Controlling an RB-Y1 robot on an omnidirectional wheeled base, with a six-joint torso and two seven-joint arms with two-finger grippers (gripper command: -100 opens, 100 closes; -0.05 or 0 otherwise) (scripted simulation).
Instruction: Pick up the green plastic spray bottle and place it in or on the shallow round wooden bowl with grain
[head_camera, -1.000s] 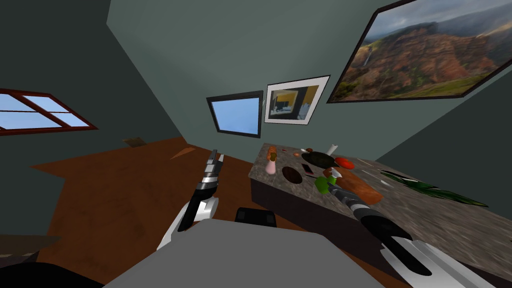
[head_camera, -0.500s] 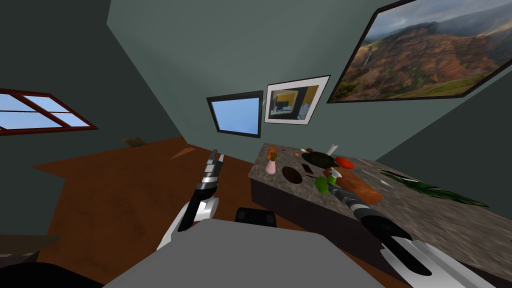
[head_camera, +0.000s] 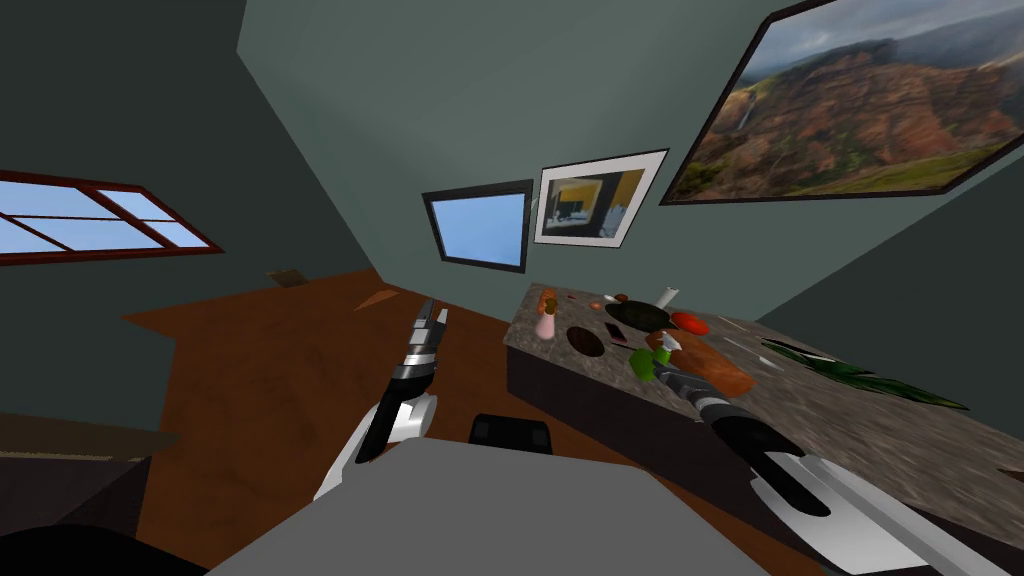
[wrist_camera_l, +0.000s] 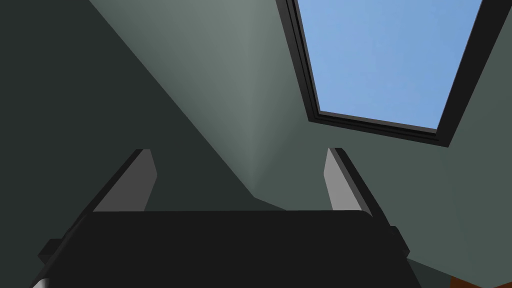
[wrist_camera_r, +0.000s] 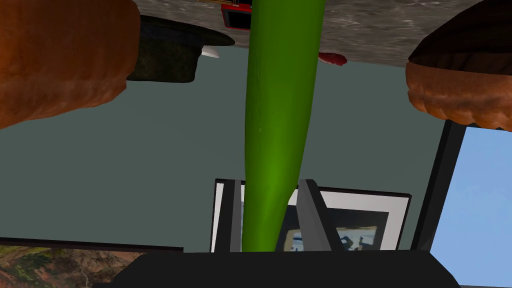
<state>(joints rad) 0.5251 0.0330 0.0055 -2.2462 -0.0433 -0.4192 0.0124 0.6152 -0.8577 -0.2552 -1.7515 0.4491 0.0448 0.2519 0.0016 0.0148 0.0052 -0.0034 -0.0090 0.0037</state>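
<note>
In the head view the right gripper (head_camera: 657, 372) reaches over the near edge of a grey, stone-patterned counter (head_camera: 830, 430) and meets the green plastic spray bottle (head_camera: 641, 366), a small bright blob at its tip. The fingers themselves are too small here to read. The shallow round wooden bowl (head_camera: 585, 341) lies on the counter beyond that hand and to its left, apart from the bottle. A dark brimmed hat (head_camera: 638, 317) sits farther out past the hand, and a long orange-brown loaf (head_camera: 716, 366) lies just to its right. The left gripper (head_camera: 432, 322) hangs over the brown floor, well away from the counter. The left wrist view adds what the head view lacks: the left gripper (wrist_camera_l: 240, 161) has its two fingers spread wide with nothing between them. The right wrist view brings the grip close. The right gripper (wrist_camera_r: 270, 202) is clamped on the spray bottle (wrist_camera_r: 277, 120), one light grey finger (wrist_camera_r: 311, 215) pressed against each side of its tapering green body, which runs away from the hand toward the counter (wrist_camera_r: 395, 35). I cannot tell whether it touches the top. Here the bowl (wrist_camera_r: 457, 92) shows a dark brown grained outside, off to one side of the bottle. The loaf (wrist_camera_r: 60, 60) and the hat (wrist_camera_r: 167, 52) stand on the other side.
</note>
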